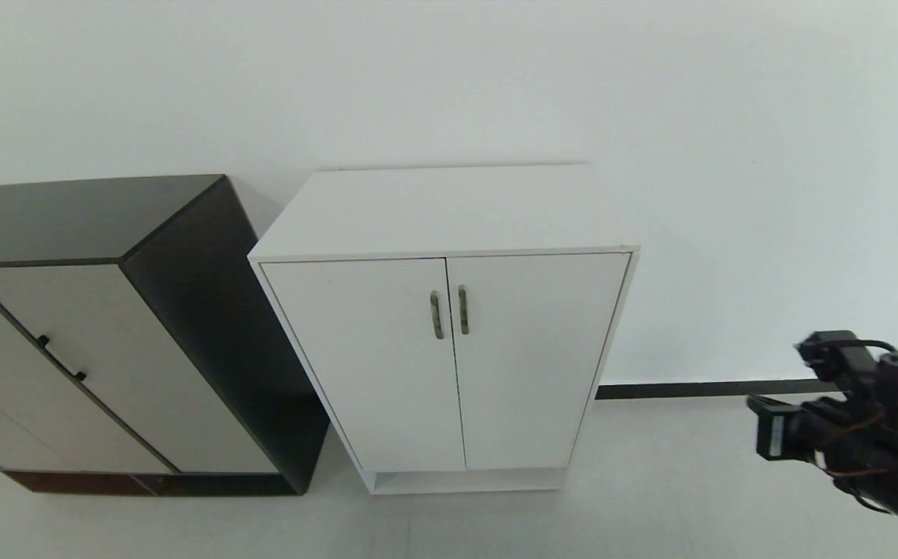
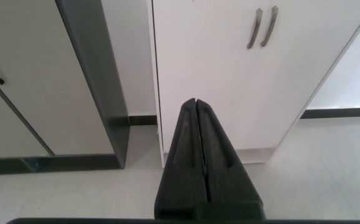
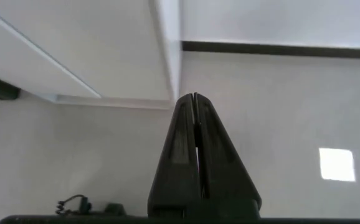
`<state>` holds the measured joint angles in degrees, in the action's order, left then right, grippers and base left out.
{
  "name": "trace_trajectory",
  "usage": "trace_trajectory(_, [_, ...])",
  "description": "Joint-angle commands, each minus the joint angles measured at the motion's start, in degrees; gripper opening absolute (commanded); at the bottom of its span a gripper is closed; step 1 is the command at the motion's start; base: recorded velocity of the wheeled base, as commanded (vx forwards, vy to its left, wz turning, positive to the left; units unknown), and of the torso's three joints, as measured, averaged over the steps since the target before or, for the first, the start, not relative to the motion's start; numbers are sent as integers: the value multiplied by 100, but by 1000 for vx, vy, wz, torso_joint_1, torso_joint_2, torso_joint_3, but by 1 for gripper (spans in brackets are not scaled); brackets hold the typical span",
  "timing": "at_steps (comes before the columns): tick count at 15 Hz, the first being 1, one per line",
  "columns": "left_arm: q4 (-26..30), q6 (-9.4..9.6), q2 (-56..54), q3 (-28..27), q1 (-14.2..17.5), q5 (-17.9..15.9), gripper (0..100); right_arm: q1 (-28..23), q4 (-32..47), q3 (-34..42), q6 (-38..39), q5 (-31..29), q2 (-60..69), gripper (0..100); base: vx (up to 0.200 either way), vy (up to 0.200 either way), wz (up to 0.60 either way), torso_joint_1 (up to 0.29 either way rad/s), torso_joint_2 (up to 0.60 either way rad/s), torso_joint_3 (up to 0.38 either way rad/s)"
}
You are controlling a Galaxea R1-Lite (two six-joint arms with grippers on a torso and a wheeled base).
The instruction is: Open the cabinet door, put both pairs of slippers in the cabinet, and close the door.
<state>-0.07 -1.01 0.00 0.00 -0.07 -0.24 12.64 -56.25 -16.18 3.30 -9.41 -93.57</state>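
Cabinet point(image 1: 449, 208) stands at the wall point(image 1: 759, 140), doors point(image 1: 375, 365) shut; stiff, probably light-swinging panels, best hooked by the slim handles point(image 1: 462, 310) at the centre seam; left gripper point(image 2: 196, 102) and right gripper point(image 3: 194, 97) fingers pressed together.

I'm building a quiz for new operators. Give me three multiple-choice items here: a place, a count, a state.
1. The dark cabinet stands where from the white cabinet? A) on the robot's left B) on the robot's right C) on top
2. Handles on the white cabinet? A) one B) two C) four
3. Its doors are? A) both shut B) one ajar C) both wide open
A, it stands left of it in the head view. B, two bars flank the centre seam. A, both doors lie flush with the frame.
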Motion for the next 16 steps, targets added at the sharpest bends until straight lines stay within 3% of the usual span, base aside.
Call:
trace_trajectory(1, [-1,-4,0,0,-1,-2,0,-385,-62,1521,-67,-70,1834,0,0,0,0,0,0,0])
trace_trajectory(4, [-1,-13,0,0,-1,7,0,-412,1942,1591,-58,-509,3794,0,0,0,0,0,0,0])
trace_trajectory(7, [-1,-4,0,0,-1,16,0,-429,3577,1591,-357,-562,6088,0,0,0,0,0,0,0])
trace_trajectory(8, [-1,-4,0,0,-1,7,0,-438,4588,1477,-427,-579,7529,0,0,0,0,0,0,0])
trace_trajectory(10, [-1,-4,0,0,-1,7,0,-420,5730,1468,-638,-597,8874,0,0,0,0,0,0,0])
trace_trajectory(12, [-1,-4,0,0,-1,33,0,-420,5291,1618,-304,-562,8813,0,0,0,0,0,0,0])
trace_trajectory(15, [-1,5,0,0,-1,42,0,-420,5765,1600,-313,783,8804,0,0,0,0,0,0,0])
trace_trajectory(16, [-1,5,0,0,-1,42,0,-394,5634,1609,-471,844,8804,0,0,0,0,0,0,0])
